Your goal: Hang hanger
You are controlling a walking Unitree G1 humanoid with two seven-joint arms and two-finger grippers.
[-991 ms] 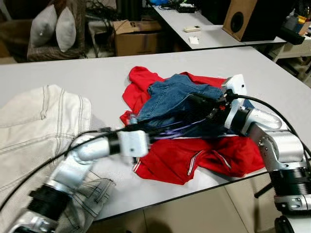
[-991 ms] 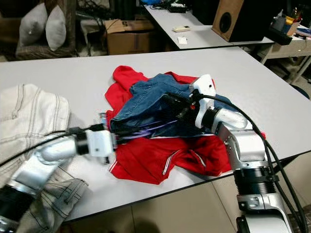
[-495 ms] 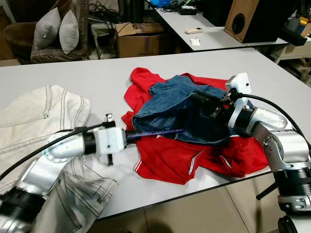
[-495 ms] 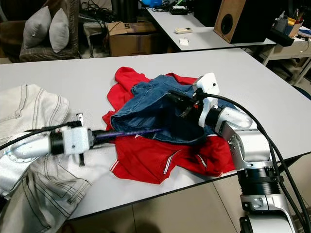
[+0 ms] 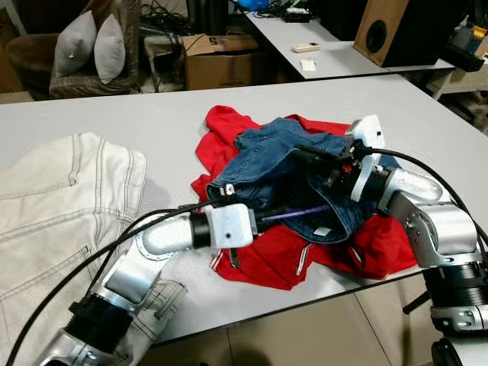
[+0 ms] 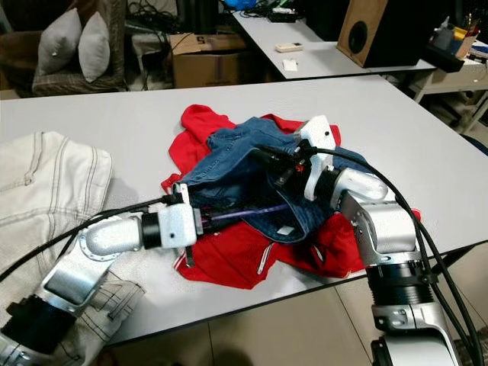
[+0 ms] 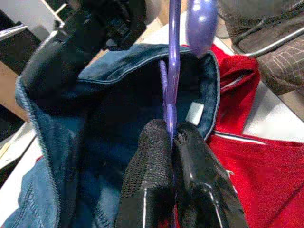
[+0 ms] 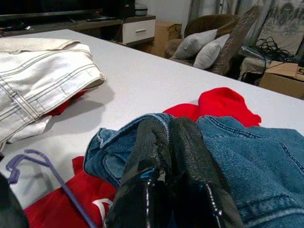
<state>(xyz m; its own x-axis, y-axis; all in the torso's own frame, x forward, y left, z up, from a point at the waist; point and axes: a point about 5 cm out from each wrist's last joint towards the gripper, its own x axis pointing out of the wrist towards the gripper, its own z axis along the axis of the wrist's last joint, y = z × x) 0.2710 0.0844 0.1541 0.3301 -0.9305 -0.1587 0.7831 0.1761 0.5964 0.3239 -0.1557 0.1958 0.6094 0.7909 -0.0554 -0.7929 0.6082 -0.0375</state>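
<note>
On a grey table, a thin purple hanger is pinched by the closed left gripper and reaches forward into blue jeans. The waistband is clamped by the closed right gripper; the hanger is judged light, stiff and slippery, best held near its hook, the denim limp and heavy
</note>
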